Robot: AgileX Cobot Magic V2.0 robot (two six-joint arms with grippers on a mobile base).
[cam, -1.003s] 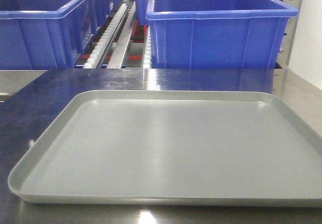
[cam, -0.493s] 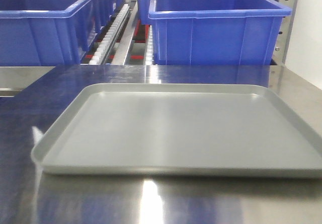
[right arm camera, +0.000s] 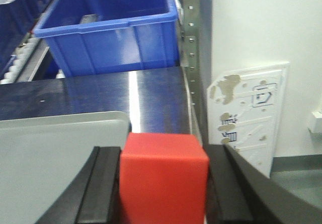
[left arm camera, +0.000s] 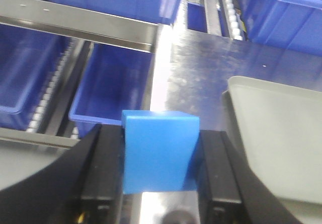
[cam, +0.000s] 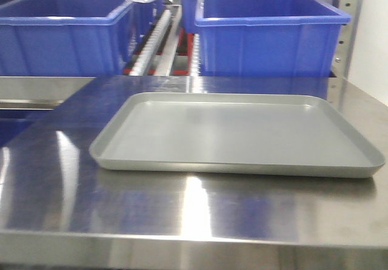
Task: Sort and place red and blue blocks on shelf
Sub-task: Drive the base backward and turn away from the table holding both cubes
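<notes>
My left gripper (left arm camera: 158,156) is shut on the blue block (left arm camera: 158,151) and holds it above the left edge of the steel table, in front of the shelf's steel front rail (left arm camera: 75,25). My right gripper (right arm camera: 163,181) is shut on the red block (right arm camera: 163,178) above the table's right edge, by the shelf's perforated upright (right arm camera: 190,22). In the front view the shelf shows as white roller tracks (cam: 154,36) behind the table; neither gripper nor block shows there.
A shallow grey tray (cam: 239,133) lies on the steel table (cam: 66,173), with nothing in it. Large dark-blue bins (cam: 267,30) stand on the shelf behind it, another at left (cam: 60,36). A lower bin (left arm camera: 108,90) sits under the rail. A white wall (right arm camera: 261,43) is at right.
The front view has pulled back from the table: the tray looks smaller and farther, and the table's front edge has come into view.
</notes>
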